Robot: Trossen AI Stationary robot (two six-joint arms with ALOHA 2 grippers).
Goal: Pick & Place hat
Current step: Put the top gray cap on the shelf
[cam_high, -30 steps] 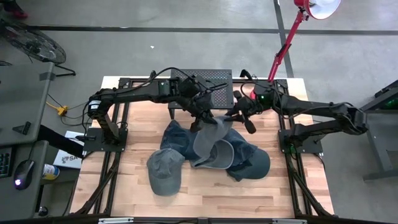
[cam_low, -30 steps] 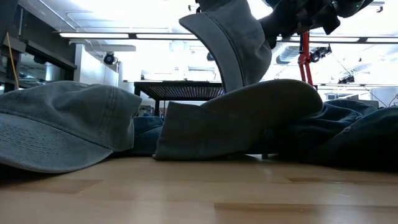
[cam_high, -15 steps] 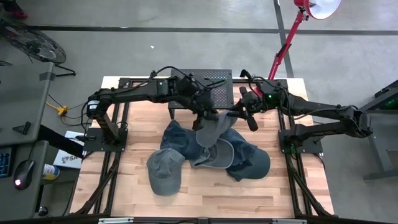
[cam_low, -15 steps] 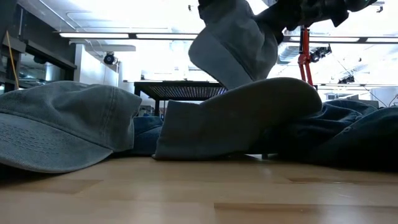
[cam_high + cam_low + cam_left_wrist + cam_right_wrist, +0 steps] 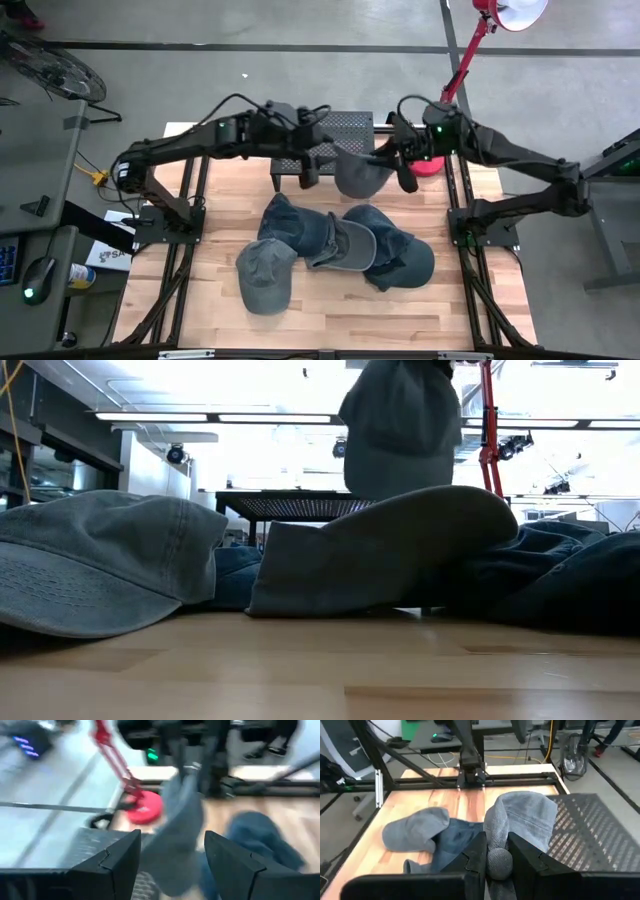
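A grey hat [image 5: 360,172] hangs in the air at the near edge of a black mesh stand [image 5: 345,125], high above the pile in the low view [image 5: 400,430]. My right gripper [image 5: 398,168] is shut on it from the right. My left gripper [image 5: 308,170] stands open just to the hat's left, its two fingers apart in the left wrist view [image 5: 172,852], with the hat [image 5: 177,835] beyond them and untouched. Other hats lie on the wooden table: a grey one [image 5: 265,275] at the near left and a dark blue heap [image 5: 300,225] in the middle. My right gripper pinches a bunched fold of the hat's cloth [image 5: 498,861] between its two fingers. The fingers come from the table's right, slanting a little downward. The hat is lifted clear of the pile, its crown [image 5: 525,820] spreading out past the fingertips.
More caps lie in the pile: a grey one [image 5: 350,248] and a blue-grey one [image 5: 415,262] at the right. A red lamp base [image 5: 430,165] with its pole stands at the far right, beside the mesh stand. Bare wood shows along the table's near edge.
My left gripper has opened, let go of the hat and drawn back up and toward the table's left. My right gripper has risen toward the far edge with the hat, which has left the pile and now hangs from that gripper alone by the mesh stand.
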